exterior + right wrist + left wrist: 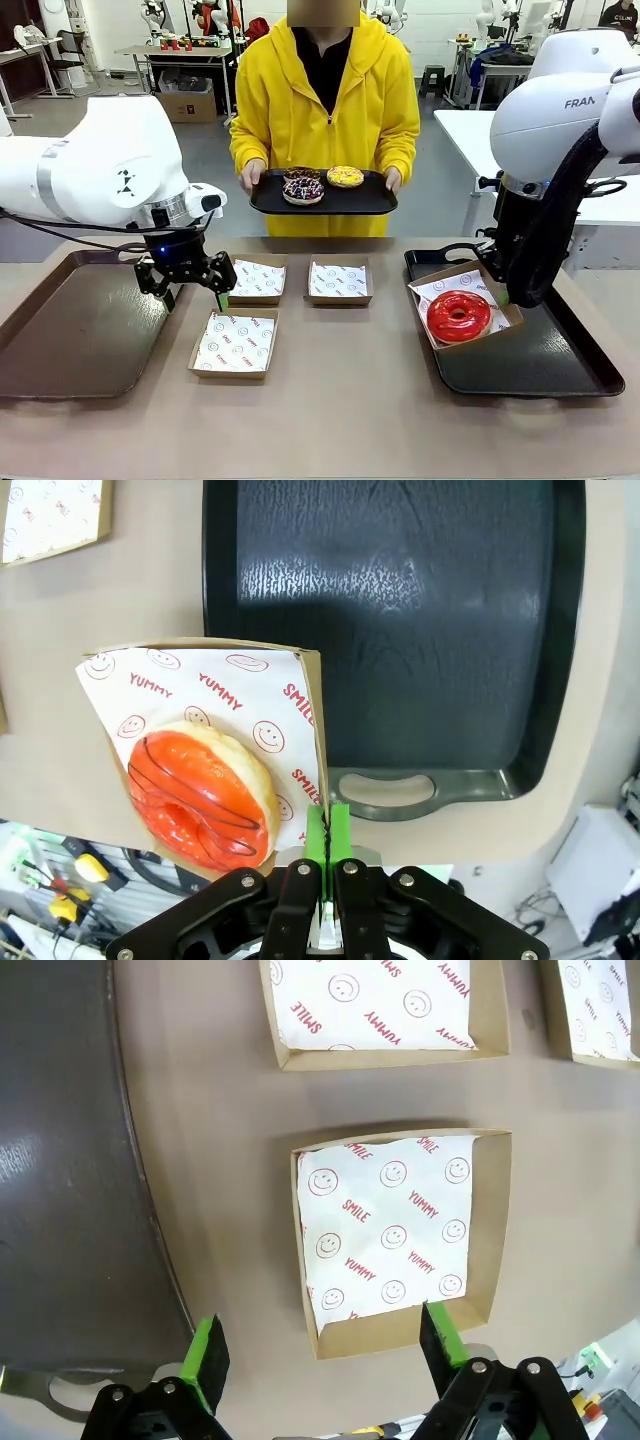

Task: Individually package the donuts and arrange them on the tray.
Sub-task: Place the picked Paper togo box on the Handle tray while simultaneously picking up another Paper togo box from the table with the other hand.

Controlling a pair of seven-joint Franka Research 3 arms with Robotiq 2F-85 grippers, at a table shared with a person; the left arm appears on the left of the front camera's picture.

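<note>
At the lower edge of the right wrist view, the right gripper [327, 825] has its green pads pressed together on the thin wall of an open cardboard box lined with white printed paper [230, 685]. The glossy red ring donut [200, 800] lies inside this box. In the front view the box [440, 290] sits tilted at the lower right, resting on the far-left corner of the black rectangular plastic tray [540, 365], with the red donut [458, 316] at its centre.

At the left of the front view, the left gripper [193, 296] hangs above the beige table [350, 420] with its fingers spread wide and nothing between them. Below it lies an empty paper-lined cardboard box [236, 343]; in the left wrist view that box [400, 1230] fills the centre, just beyond the fingertips. The brown rectangular tray [70, 330] sits at the lower left, beside this box.

Farther back, two more empty lined boxes stand side by side in mid-frame, one [257, 280] left of the other [338, 282].

At the top centre, a person in a yellow hoodie [325, 100] holds a black rectangular tray [370, 200] in both hands. On it lie a dark chocolate donut with white-pink drizzle [303, 190], a yellow sprinkled donut [345, 177] and, partly hidden behind, a brown donut [300, 172].
</note>
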